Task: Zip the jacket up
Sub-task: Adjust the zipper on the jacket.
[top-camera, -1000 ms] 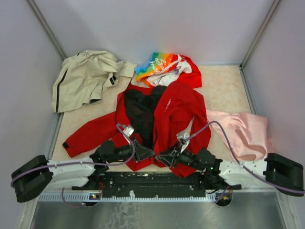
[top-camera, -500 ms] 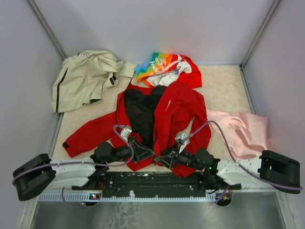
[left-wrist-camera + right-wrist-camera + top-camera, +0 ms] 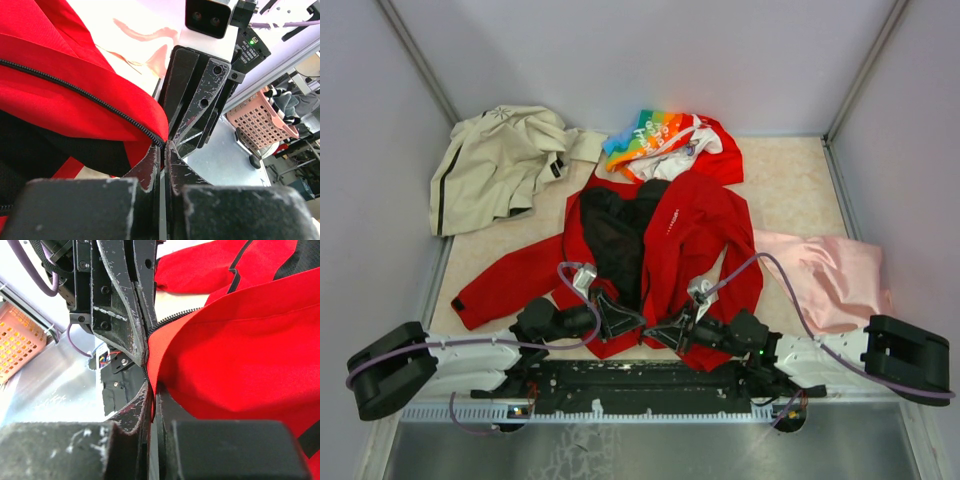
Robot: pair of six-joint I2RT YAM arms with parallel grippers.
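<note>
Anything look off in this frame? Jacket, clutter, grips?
Nothing damaged or spilled. The jacket lies open and rumpled, black lining showing, with the rainbow-printed garment bunched against its collar end. The left gripper and right gripper both pinch the zipper edges at the hem.

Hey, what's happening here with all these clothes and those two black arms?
Two robot arms are working on a bright red long-sleeved jacket, lying open with its black lining showing. At the near hem, the left gripper is pinched shut on one zipper edge and the right gripper on the other, close together. Nothing is zipped yet. A beige jacket, a rainbow-printed garment and a pink cloth lie aside.
</note>
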